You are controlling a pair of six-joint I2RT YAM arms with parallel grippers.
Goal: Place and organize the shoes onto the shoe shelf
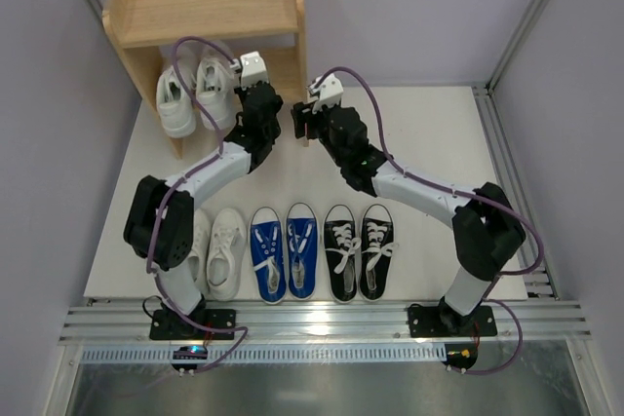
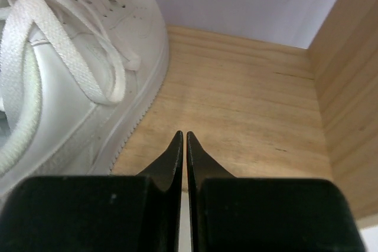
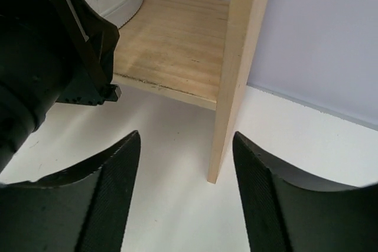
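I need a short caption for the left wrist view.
Closed left hand beside a white sneaker on the lower shelf.

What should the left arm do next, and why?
Probably back the left tool out of the shoe shelf. It is shut on nothing, a white pair already sits on the lower tier, and the row of six shoes is not yet shelved.

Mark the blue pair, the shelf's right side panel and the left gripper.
blue pair (image 1: 267, 250): top view, laces of one shoe.
shelf's right side panel (image 3: 236, 69): right wrist view, front edge.
left gripper (image 2: 183, 137): left wrist view, between the shut fingertips.
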